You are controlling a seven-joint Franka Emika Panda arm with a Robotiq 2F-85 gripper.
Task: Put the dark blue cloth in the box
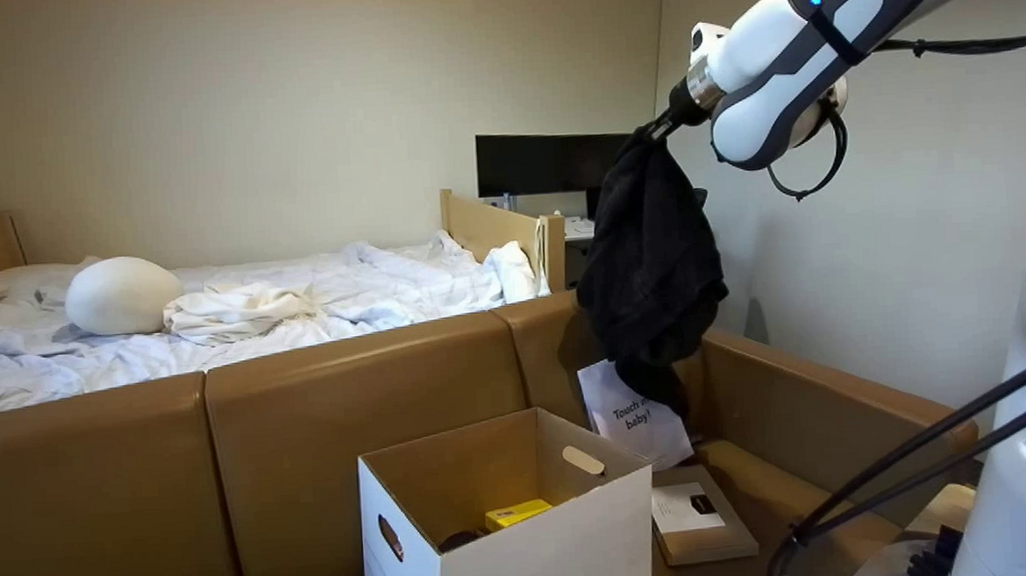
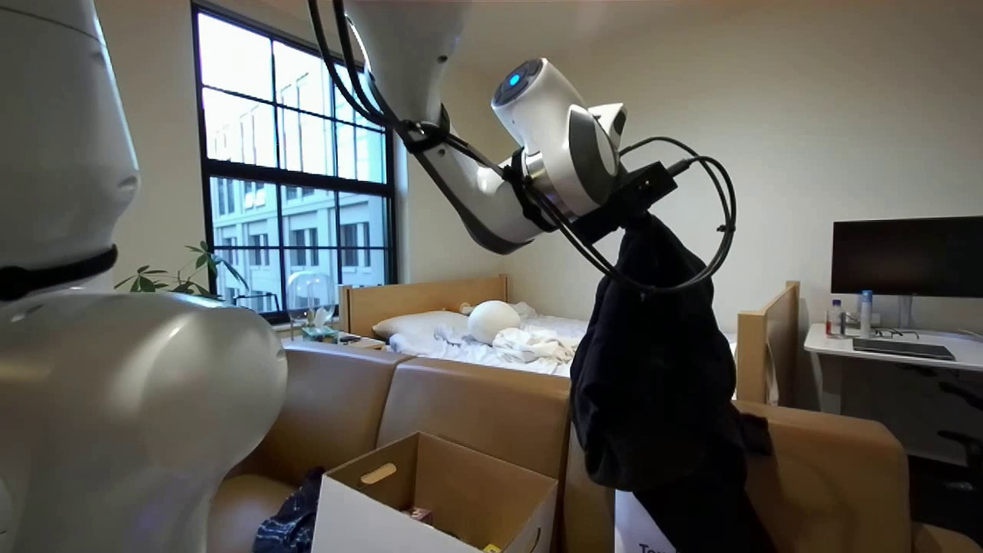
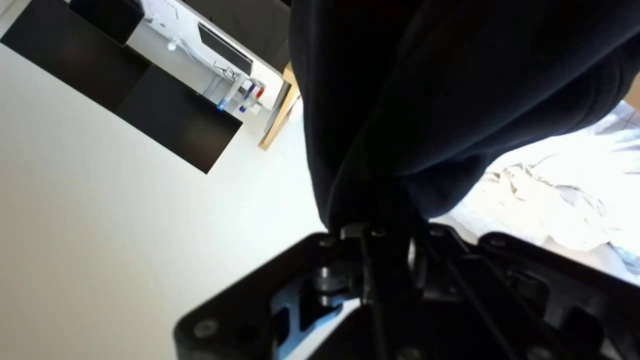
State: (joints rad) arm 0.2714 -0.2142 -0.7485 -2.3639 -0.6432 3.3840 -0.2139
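Observation:
My gripper [image 1: 658, 128] is shut on the top of a dark cloth and holds it high in the air. The cloth [image 1: 652, 254] looks nearly black in both exterior views [image 2: 656, 384] and very dark blue in the wrist view [image 3: 425, 100]. It hangs down in a long bunch, its lower end in front of a paper sign. The open white box [image 1: 544, 541] stands on the sofa; it also shows in an exterior view [image 2: 361, 522], left of the cloth. The fingertips [image 3: 380, 232] are partly hidden by the cloth in the wrist view.
A yellow item [image 1: 516, 513] lies inside the box. The paper sign [image 1: 625, 414] and a flat carton [image 1: 700, 515] are beside it. A patterned blue cloth [image 2: 292, 514] lies by the box. The sofa back [image 1: 368, 375] rises behind the box.

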